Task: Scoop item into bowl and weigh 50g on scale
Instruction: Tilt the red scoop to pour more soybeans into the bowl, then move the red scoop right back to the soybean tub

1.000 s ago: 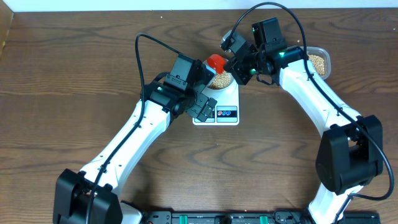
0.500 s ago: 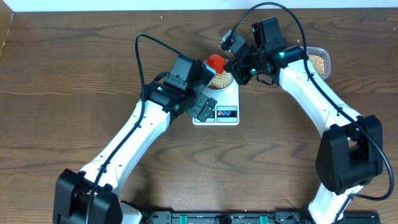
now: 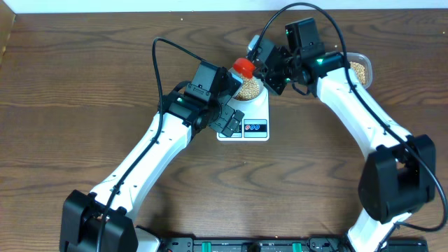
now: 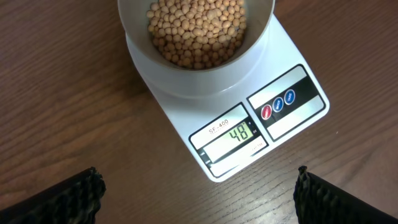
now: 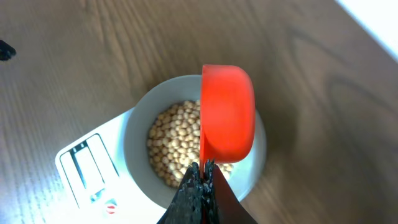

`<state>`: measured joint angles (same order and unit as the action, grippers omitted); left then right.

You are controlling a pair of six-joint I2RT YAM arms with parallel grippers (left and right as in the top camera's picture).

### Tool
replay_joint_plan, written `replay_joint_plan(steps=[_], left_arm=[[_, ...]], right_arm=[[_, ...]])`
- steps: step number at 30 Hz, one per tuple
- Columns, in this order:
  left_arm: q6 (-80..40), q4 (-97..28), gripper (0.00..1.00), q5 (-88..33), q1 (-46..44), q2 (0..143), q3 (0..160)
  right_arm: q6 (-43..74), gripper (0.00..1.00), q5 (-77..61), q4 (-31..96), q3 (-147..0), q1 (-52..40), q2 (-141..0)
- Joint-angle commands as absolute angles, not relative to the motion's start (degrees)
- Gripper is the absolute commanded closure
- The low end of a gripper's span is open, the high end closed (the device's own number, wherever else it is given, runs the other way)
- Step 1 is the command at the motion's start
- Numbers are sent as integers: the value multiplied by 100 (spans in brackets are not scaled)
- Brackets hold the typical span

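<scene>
Right wrist view: the right gripper (image 5: 200,179) is pinching a red plastic scoop (image 5: 227,112) pointing straight ahead over the pale round bowl (image 5: 135,138). Left gripper (image 4: 199,194) is hovering, spread wide.

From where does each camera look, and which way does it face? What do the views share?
Overhead: above the table, facing down; left arm and right arm show, meeting at the scale.
Left wrist: on the left arm, looking down at the bowl of beans and display reading 48; only two fingertips show, wide apart.
Right wrist: on the right arm, looking down along its fingers, shut on a red scoop over the bowl.
Shared: all three show bowl, beans and scale.
</scene>
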<state>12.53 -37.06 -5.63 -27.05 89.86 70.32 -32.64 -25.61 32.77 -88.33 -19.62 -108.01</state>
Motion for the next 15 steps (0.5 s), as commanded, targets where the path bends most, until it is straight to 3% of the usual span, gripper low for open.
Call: replay_joint_plan(steps=[1,11,15], left_arm=[[1345,-3708,0,-532,-2692,8895,7052],[1347,-3708,0,-532,-2692,8895,7052],[1345,-3708,0,-532,-2692,8895,7052]], right_arm=[[-3437,99,-2257,3282,-8884,-1944,-10385],[-3411,99,-2263,3277,-8884,-1931,-10167],[-2418,99,-2265,3146,-8884,-1673,-10031]])
